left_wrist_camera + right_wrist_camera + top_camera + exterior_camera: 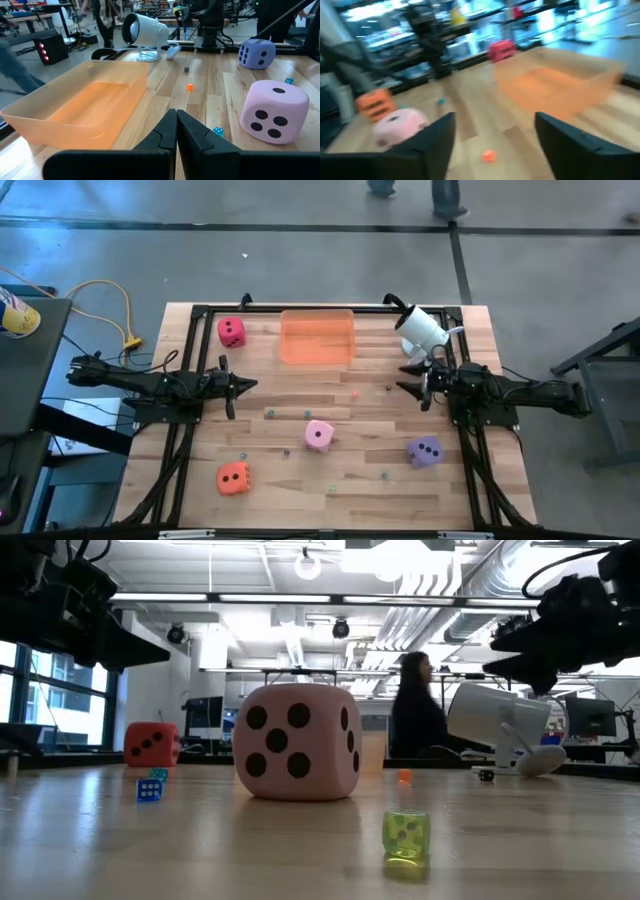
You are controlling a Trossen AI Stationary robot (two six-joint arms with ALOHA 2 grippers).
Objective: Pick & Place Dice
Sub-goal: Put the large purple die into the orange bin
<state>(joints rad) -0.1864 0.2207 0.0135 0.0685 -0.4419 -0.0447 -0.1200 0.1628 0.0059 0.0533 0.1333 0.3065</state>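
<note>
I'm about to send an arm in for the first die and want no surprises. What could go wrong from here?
1. Small loose dice lie scattered around the pink die; fingers coming down could knock or pinch one.
2. The white lamp stands right beside the open right gripper, so a swing toward the orange tray might clip it.
3. The left gripper is shut; it must open before any grasp, or it will shove the soft die away.

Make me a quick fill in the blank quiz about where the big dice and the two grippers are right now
1. The orange tray holds ____ dice.
2. The big die nearest the tray's left side is the ____ one.
3. The left gripper's fingers are ____.
4. The right gripper's fingers are ____.

Missing words: no; red; shut; open
</note>
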